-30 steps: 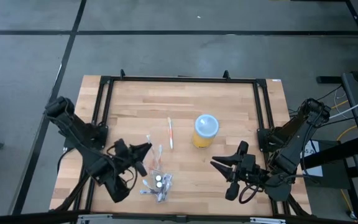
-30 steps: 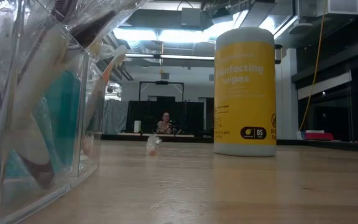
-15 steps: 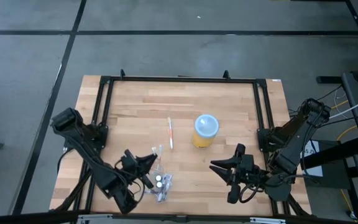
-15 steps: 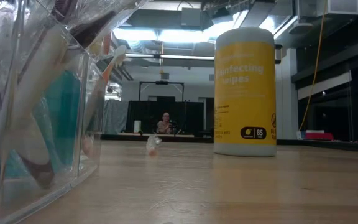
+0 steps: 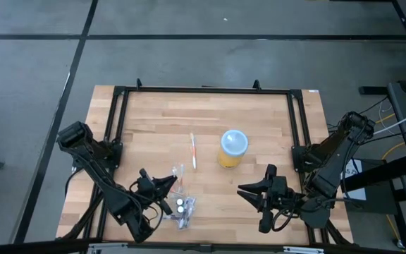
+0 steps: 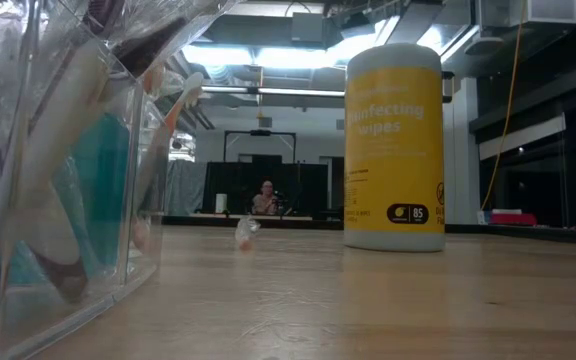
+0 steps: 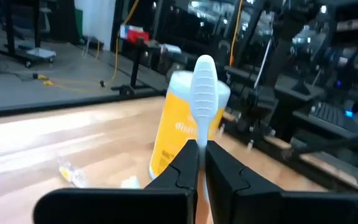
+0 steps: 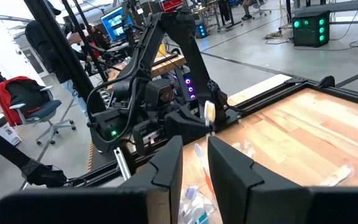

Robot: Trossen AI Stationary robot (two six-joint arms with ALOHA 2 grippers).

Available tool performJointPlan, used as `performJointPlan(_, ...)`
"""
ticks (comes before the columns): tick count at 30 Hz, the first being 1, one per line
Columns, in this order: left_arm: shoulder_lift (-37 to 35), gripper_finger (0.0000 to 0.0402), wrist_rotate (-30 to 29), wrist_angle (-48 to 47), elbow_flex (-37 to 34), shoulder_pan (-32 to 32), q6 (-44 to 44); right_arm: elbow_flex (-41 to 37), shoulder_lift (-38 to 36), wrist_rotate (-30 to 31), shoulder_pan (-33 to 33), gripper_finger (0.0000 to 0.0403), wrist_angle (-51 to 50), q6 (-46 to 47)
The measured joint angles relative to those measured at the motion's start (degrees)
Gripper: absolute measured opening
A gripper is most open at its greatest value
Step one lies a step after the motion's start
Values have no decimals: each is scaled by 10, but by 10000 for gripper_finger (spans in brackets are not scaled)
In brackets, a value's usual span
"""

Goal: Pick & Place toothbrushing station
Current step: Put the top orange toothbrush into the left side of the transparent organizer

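The wooden desk (image 5: 259,120) has a black frame and stands on a grey floor; behind it is a large dim hall where a person (image 6: 265,197) sits far away. A yellow canister (image 5: 232,147) stands near the middle of the desk, with a toothbrush (image 5: 193,151) lying beside it. The clear pouch (image 5: 182,209) lies near the front edge. The left gripper (image 7: 199,163) is closed on a white toothbrush (image 7: 203,87) above the pouch. The right gripper (image 5: 252,191) hangs open at the front right and holds nothing.

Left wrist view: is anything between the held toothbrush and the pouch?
Nothing visible. The left gripper holds the toothbrush beside the pouch; the yellow canister and the waiting right gripper stand clear of them.
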Motion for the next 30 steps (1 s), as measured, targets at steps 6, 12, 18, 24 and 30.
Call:
performJointPlan(6,3,7,31,-11,0,1,11,0,0,0,0,79,-9,6)
performJointPlan(12,5,7,56,-71,0,5,-20,0,0,0,0,79,-23,28)
performJointPlan(18,6,10,58,-72,-29,5,-67,0,0,-13,0,79,-24,31)
performJointPlan(24,6,11,61,-55,-40,5,-65,0,0,-13,0,79,-26,32)
performJointPlan(30,21,15,81,-44,-40,8,-70,0,0,-14,0,79,-31,33)
